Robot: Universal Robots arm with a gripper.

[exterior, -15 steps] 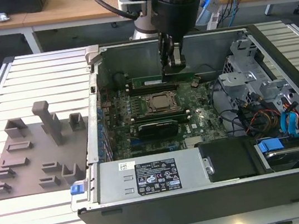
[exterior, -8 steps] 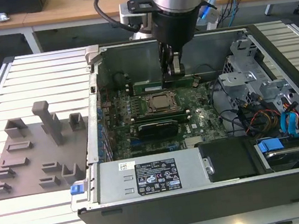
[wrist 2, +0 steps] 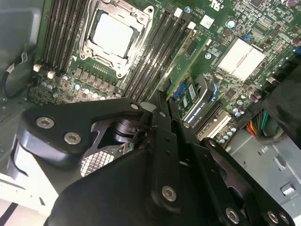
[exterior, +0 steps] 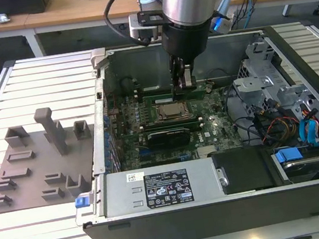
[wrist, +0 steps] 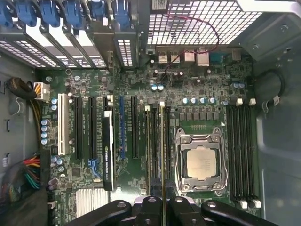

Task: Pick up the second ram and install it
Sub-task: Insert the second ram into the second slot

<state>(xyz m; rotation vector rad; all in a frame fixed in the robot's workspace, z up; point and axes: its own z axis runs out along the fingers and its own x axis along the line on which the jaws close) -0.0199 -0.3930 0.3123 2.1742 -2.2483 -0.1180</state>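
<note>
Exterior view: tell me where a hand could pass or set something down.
Free: the slatted table above the grey fixture tray. Crowded: the motherboard around the processor socket, under the pincer, and the cabled drive bay.

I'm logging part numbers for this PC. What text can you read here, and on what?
Only the graphics card label reads legibly.
Power supply label: white print on black, too small to read.
White sticker beside it: too small.
Motherboard lettering: too small.
Graphics card label: "NVIDIA QUADRO".
Second ram, held in the gripper: seen edge-on, no print visible.
</note>
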